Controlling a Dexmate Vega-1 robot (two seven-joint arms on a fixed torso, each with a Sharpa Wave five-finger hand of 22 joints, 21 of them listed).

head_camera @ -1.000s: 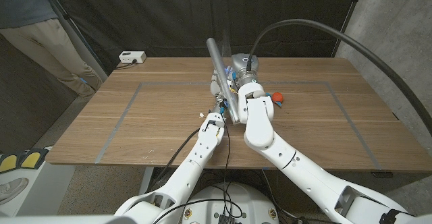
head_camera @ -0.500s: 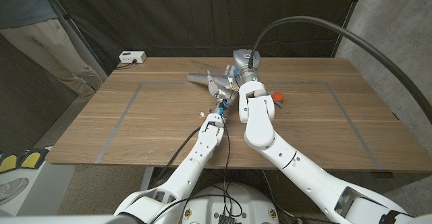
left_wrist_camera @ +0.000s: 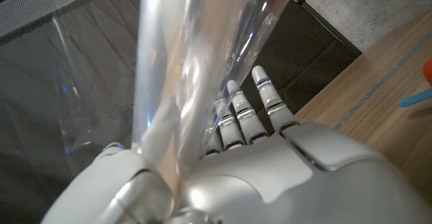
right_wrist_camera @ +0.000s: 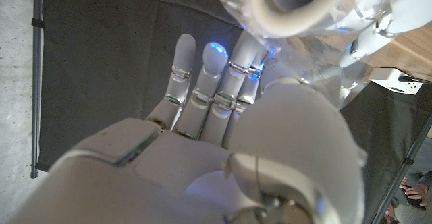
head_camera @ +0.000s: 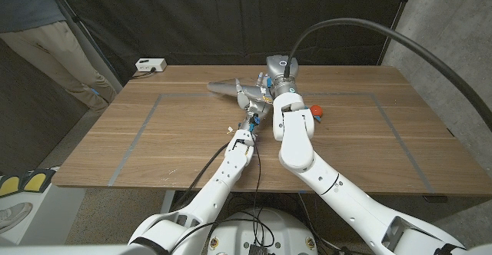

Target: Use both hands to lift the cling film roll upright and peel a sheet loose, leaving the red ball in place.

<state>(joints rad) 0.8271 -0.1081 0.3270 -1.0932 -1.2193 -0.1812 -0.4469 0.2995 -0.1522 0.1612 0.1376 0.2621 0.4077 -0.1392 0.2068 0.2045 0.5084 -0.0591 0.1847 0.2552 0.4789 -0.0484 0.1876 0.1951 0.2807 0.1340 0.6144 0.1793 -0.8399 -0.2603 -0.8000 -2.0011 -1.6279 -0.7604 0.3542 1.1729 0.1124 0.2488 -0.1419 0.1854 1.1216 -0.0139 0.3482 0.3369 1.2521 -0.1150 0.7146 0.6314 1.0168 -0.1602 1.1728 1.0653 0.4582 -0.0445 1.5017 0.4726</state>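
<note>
The roll (head_camera: 231, 88) is gripped by the left robot hand (head_camera: 251, 101) and met by the right robot hand (head_camera: 269, 84), slanted above the desk (head_camera: 154, 144). The ball (head_camera: 315, 112) lies beside the right robot hand.

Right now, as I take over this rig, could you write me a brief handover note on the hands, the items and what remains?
Left hand: grips the cling film roll, clear film loose beside its fingers.
Right hand: by the roll's open tube end; whether it grips I cannot tell.
In the head view the roll is tilted low over the table, pointing toward the robot's left, not upright.
Red ball: on the table beside the right arm, untouched.
Done: roll lifted, some film loose.
Left: stand the roll upright, peel a clean sheet.
</note>
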